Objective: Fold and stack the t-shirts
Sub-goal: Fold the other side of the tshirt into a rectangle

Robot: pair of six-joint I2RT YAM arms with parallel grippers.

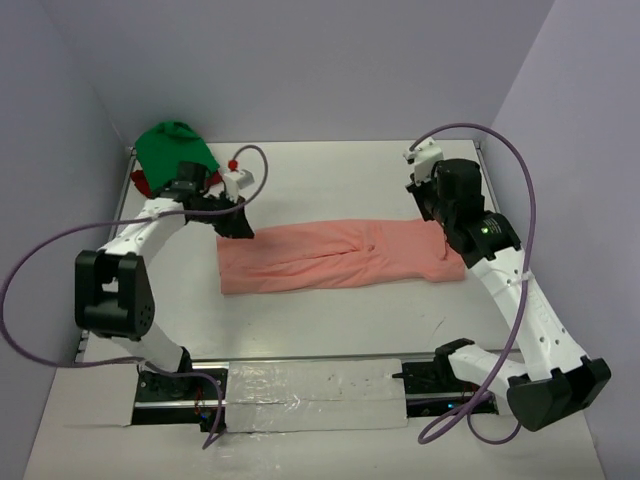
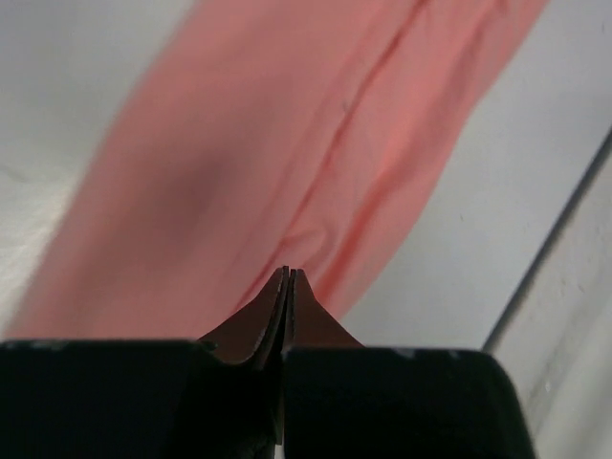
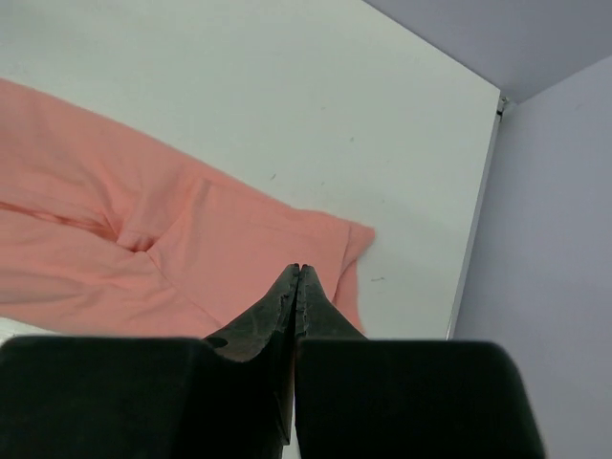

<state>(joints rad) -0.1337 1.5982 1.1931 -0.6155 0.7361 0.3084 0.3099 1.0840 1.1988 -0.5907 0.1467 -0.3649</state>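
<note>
The salmon-pink t-shirt [image 1: 340, 257] lies flat on the white table as a long folded strip running left to right. My left gripper [image 1: 243, 231] hangs shut just above the strip's left end, and the cloth [image 2: 287, 143] stretches away past its empty tips [image 2: 288, 273]. Over the strip's right end my right gripper [image 1: 438, 228] is also shut and holds nothing; the shirt's end [image 3: 239, 239] lies under its tips [image 3: 297, 269]. A bright green t-shirt [image 1: 175, 148] is bunched at the back left corner, with a bit of dark red t-shirt [image 1: 141, 183] showing beside it.
Lilac walls close in the table at the back and both sides, and the table's right edge [image 3: 473, 220] is near the right gripper. A taped white strip [image 1: 310, 395] runs between the arm bases at the near edge. Purple cables loop off both arms.
</note>
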